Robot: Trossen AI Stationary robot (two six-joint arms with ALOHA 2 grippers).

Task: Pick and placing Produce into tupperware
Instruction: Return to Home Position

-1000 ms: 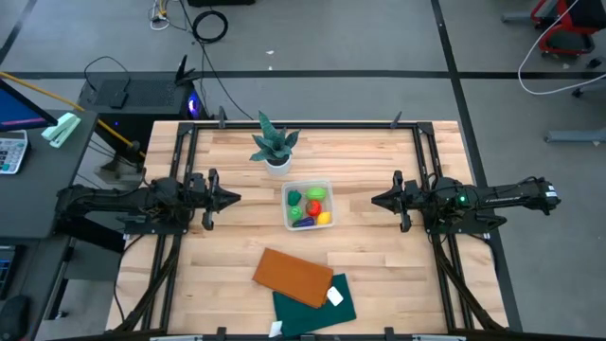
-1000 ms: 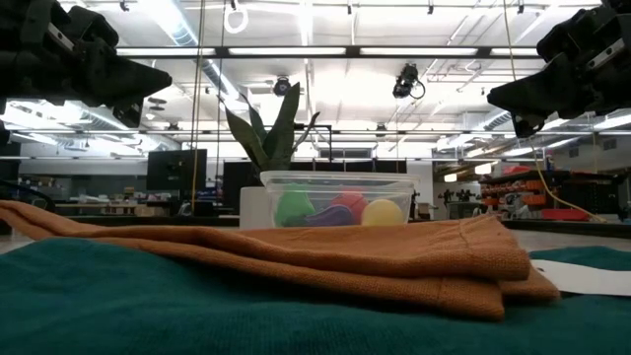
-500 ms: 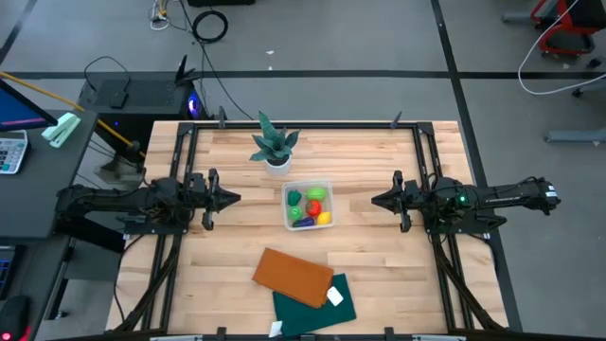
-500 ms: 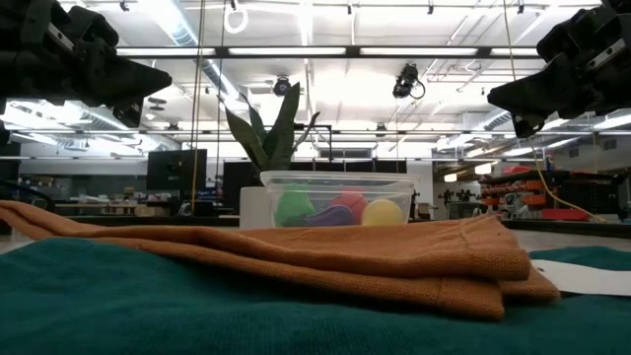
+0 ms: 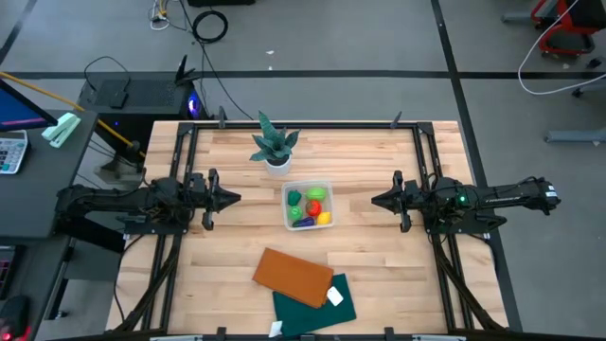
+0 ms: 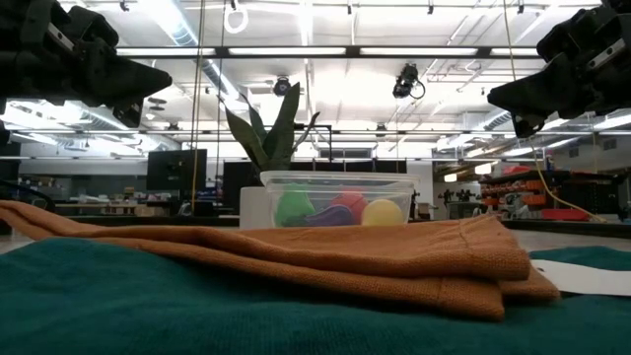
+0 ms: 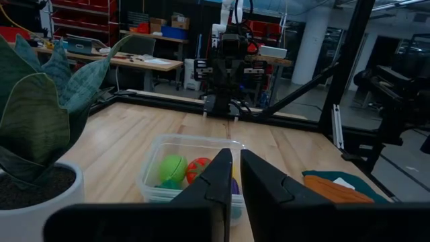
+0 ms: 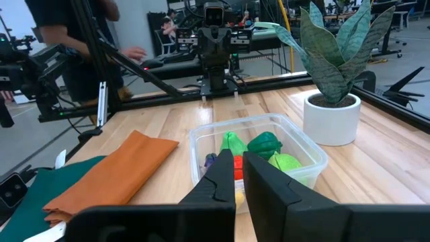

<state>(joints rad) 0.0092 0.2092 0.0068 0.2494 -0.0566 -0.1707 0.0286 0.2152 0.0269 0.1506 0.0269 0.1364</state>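
Note:
The clear tupperware [image 5: 287,191] sits at the table's middle with the toy produce [image 5: 310,207] lying inside it: green, red, yellow and purple pieces show. The left wrist view shows the tub [image 7: 153,176] with a light green piece [image 7: 173,167] and a red one [image 7: 198,168]. My left gripper [image 5: 237,198] hangs above the table to the tub's left, fingers shut and pointing at it. My right gripper [image 5: 374,200] hangs to the tub's right, also shut, facing it. Neither touches anything.
A spiky potted plant [image 5: 275,148] stands just beyond the tub toward the far edge. A folded orange-brown cloth [image 5: 293,276] lies on a dark green cloth [image 5: 320,303] near the near edge. A person [image 8: 67,40] stands beyond the table's left side.

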